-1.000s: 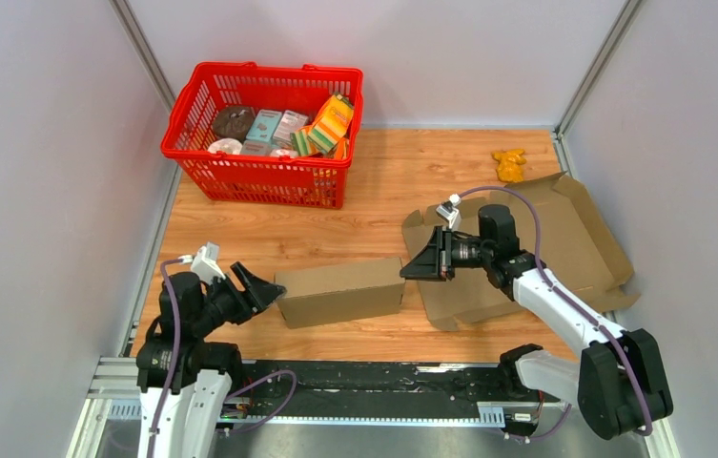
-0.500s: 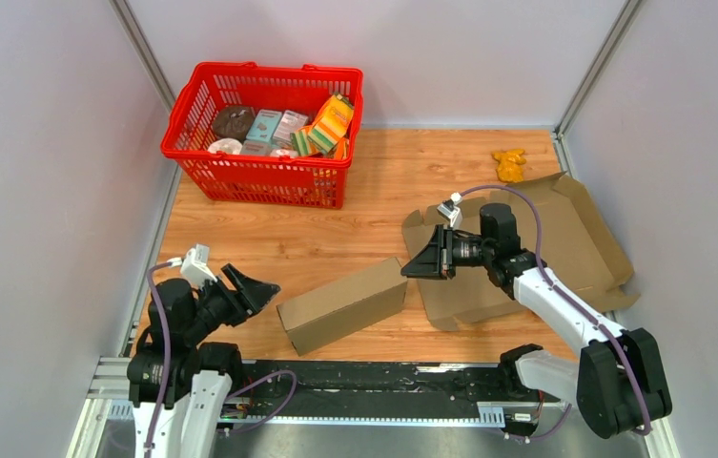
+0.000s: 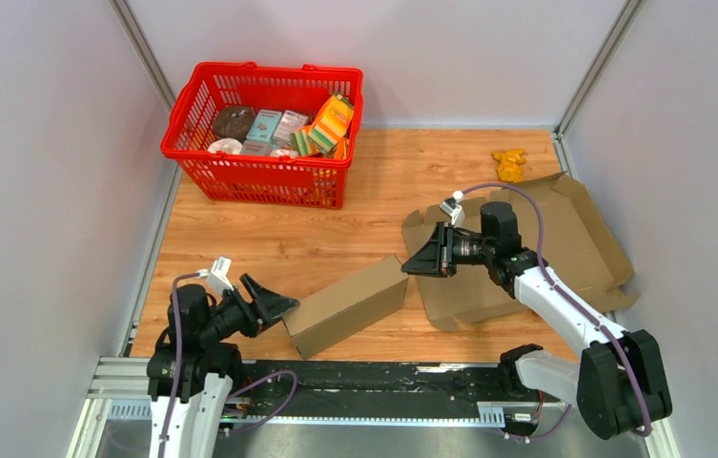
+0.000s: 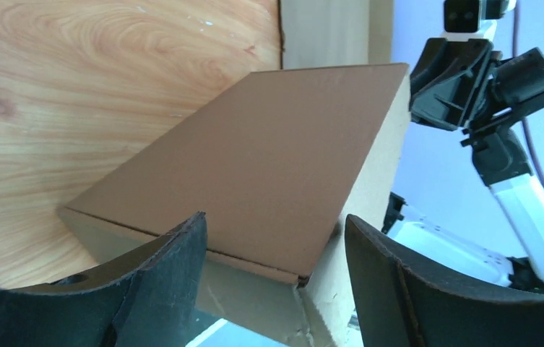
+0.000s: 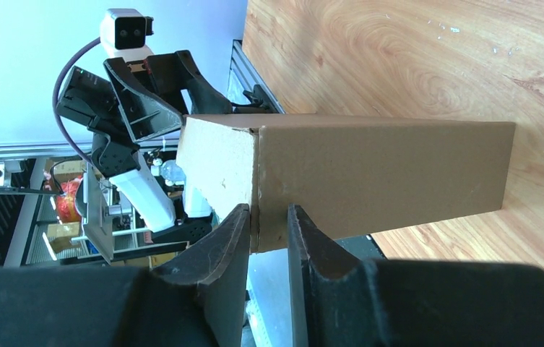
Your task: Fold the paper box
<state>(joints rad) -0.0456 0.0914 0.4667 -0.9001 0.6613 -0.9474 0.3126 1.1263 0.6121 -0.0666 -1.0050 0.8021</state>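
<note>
The paper box point(image 3: 347, 303) is a closed brown carton lying slantwise across the near middle of the wooden table point(image 3: 336, 229). My right gripper point(image 3: 412, 265) is at its far right corner. In the right wrist view, my right gripper point(image 5: 267, 210) is narrowly shut on the paper box point(image 5: 377, 173), pinching that corner's edge. My left gripper point(image 3: 274, 307) is open at the near left end. The left wrist view shows the paper box point(image 4: 269, 173) with its corner between the spread fingers point(image 4: 171, 260) of my left gripper point(image 4: 276, 249); whether they touch it I cannot tell.
A flat unfolded cardboard sheet point(image 3: 574, 239) lies under and behind the right arm. A red basket point(image 3: 259, 176) full of groceries stands at the back left. A small yellow toy point(image 3: 508, 164) sits at the back right. Grey walls close in both sides.
The box has turned from level to slanted, its left end coming nearer to me while its right end stayed by the right gripper. My left gripper backed off, then came in low at the left end.
</note>
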